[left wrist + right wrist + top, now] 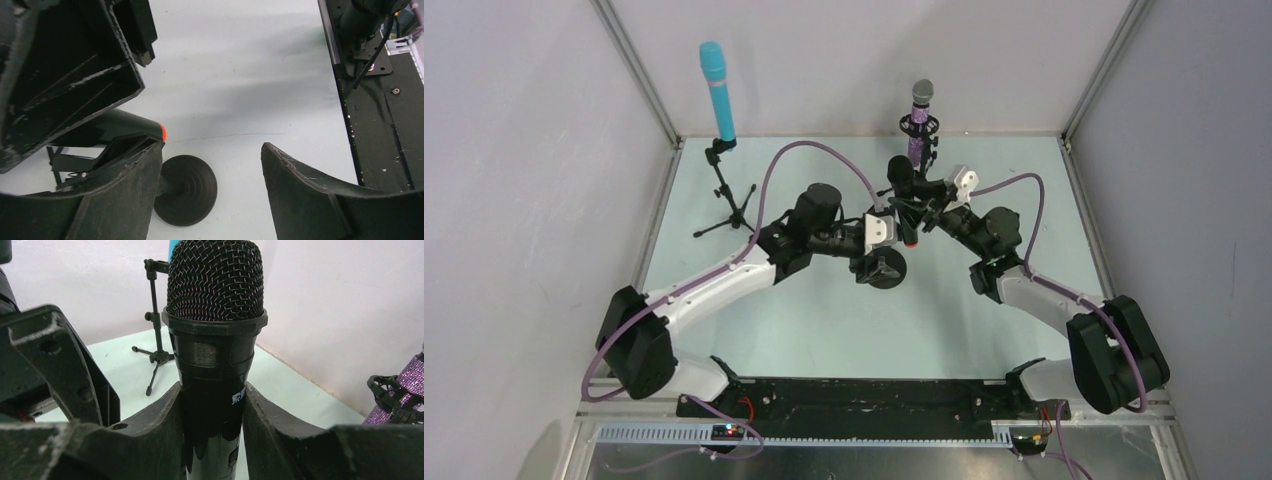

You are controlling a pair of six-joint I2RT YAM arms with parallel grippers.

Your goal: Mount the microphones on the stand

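The black microphone point(215, 340) with a mesh head stands upright between my right gripper's point(212, 395) fingers, which are shut on its body. In the top view it point(902, 178) is at the table's middle, over a stand with a round black base point(884, 268). Its orange end point(163, 132) shows in the left wrist view above that base point(186, 190). My left gripper point(211, 147) is open and empty, its left finger point(125, 190) beside the stand's post. The light-blue microphone point(717, 90) sits on a tripod stand point(729, 205) at the back left. The purple glittery microphone point(919, 125) sits in a stand at the back centre.
White walls and metal frame posts close in the pale table point(824, 320) on three sides. A black base rail point(874, 395) runs along the near edge. Purple cables loop over both arms. The tripod point(156, 315) and the purple microphone point(405, 390) also show in the right wrist view.
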